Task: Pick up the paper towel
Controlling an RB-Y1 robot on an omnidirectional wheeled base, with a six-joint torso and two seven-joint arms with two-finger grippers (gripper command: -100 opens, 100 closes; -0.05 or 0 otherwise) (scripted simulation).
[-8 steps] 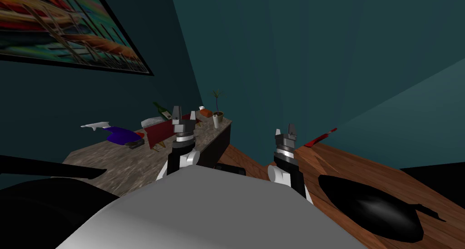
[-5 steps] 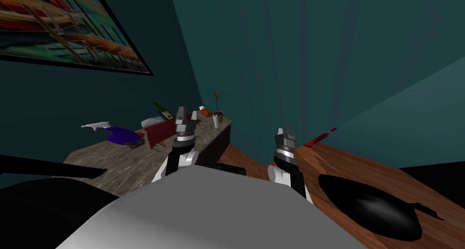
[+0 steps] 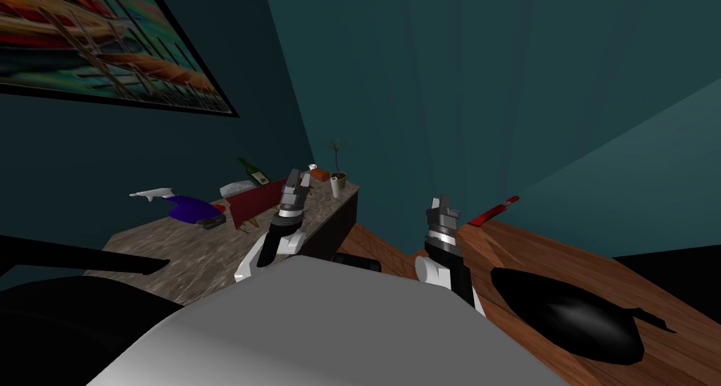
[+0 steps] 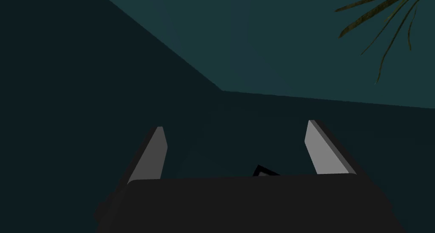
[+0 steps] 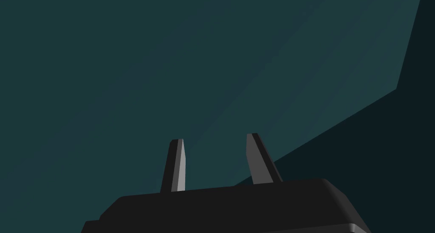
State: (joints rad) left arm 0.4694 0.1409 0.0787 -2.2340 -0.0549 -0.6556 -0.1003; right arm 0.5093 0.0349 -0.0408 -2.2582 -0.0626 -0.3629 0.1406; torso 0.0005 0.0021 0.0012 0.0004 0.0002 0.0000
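Paper towel: a small white roll [image 3: 334, 187] stands upright, long axis vertical, on the grey marbled counter [image 3: 176, 244]. It is just beyond our left gripper [image 3: 298, 177], off to its right.
Left gripper: raised over the counter, light grey fingers [image 4: 316, 147] spread wide with nothing between them.
Right gripper [image 3: 443, 201]: fingers narrow and holding nothing, well apart from the roll.
Head view: we see the roll, the counter and both arms.
Left wrist view: thin green leaves [image 4: 382, 18] hang beyond one finger.
Around: a small potted plant [image 3: 339, 165] stands just behind the roll. A tilted dark red panel [image 3: 246, 204] stands beside the left gripper.
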